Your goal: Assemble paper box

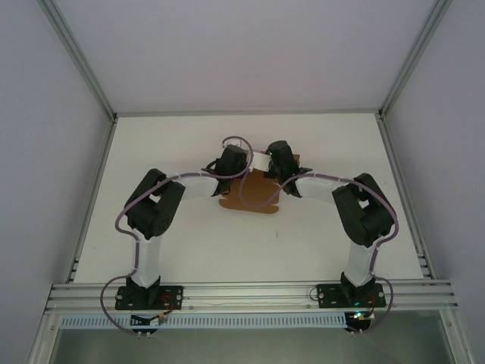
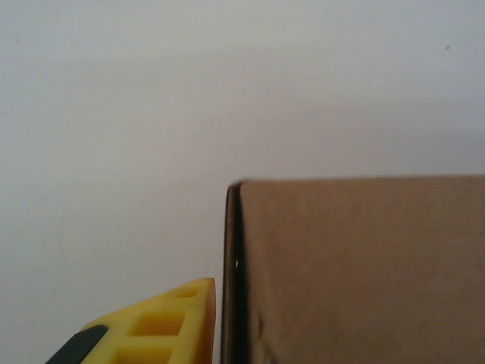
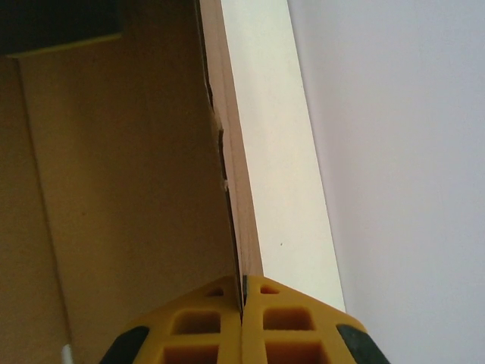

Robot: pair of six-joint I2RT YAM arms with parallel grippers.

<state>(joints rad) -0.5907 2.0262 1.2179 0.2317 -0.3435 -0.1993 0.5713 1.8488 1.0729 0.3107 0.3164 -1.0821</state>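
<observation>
Left arm (image 1: 155, 208): comes in from the left of the paper box (image 1: 254, 196), its elbow bent and its wrist over the box's far-left part.
Left gripper (image 1: 229, 165): sits at the far-left corner of the paper box. The left wrist view has one yellow finger (image 2: 151, 334) just left of an upright brown wall, with a thin dark gap between finger and wall edge. This gripper does not clamp the wall, and its jaws stand a little open.
Paper box: plain brown cardboard, partly folded, lying between the two grippers. From above, a flat part with a lobed edge lies on the side nearer the arm bases. The raised walls are on its far side.
Right gripper (image 3: 242, 294): sits at the far-right part of the paper box. Its two yellow fingers are pressed together on the thin edge of an upright wall, pinching it. The wall face to the left of the pinch is brown and the face to its right is pale.
Right arm (image 1: 364, 208): comes in from the right of the paper box, elbow bent.
Table (image 1: 151, 144): white, bare all around the paper box.
</observation>
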